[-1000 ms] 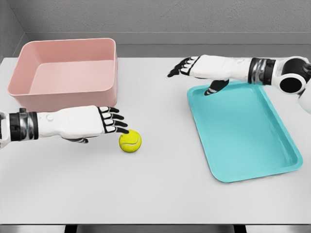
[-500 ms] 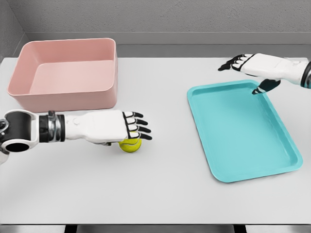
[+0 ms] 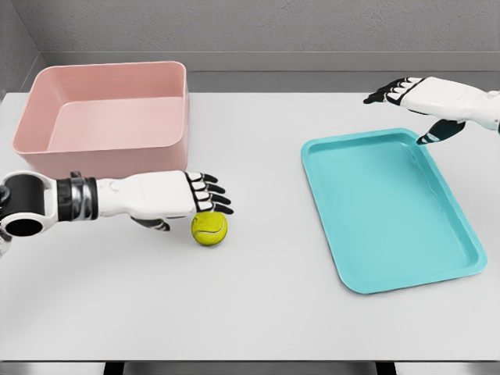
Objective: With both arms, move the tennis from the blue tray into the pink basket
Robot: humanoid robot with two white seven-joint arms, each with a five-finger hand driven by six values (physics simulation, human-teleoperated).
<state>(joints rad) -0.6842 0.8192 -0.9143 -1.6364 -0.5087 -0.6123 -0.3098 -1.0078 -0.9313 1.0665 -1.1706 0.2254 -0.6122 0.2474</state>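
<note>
- I see the tennis ball (image 3: 209, 229), a fuzzy yellow-green sphere, sitting on the matte white table (image 3: 250, 312), not in either container.
- My left hand (image 3: 176, 197) reaches in from the left, palm down, its glossy white shell ending in black-jointed fingers (image 3: 212, 198) that are stretched out flat and relaxed. They hover just above the ball's upper left side and grasp nothing; I cannot tell whether they touch the felt.
- The pink basket (image 3: 109, 160) is a deep, smooth-walled rectangular tub with rounded corners, standing at the table's back left, just behind my left forearm.
- The blue tray (image 3: 391, 219) is a shallow turquoise rectangle with a raised lip and rounded corners, lying slightly skewed on the right half of the table, well apart from the ball.
- My right hand (image 3: 426, 95) hangs over the table near the tray's far right corner, fingers extended and loosely spread, thumb pointing down, holding nothing.
</note>
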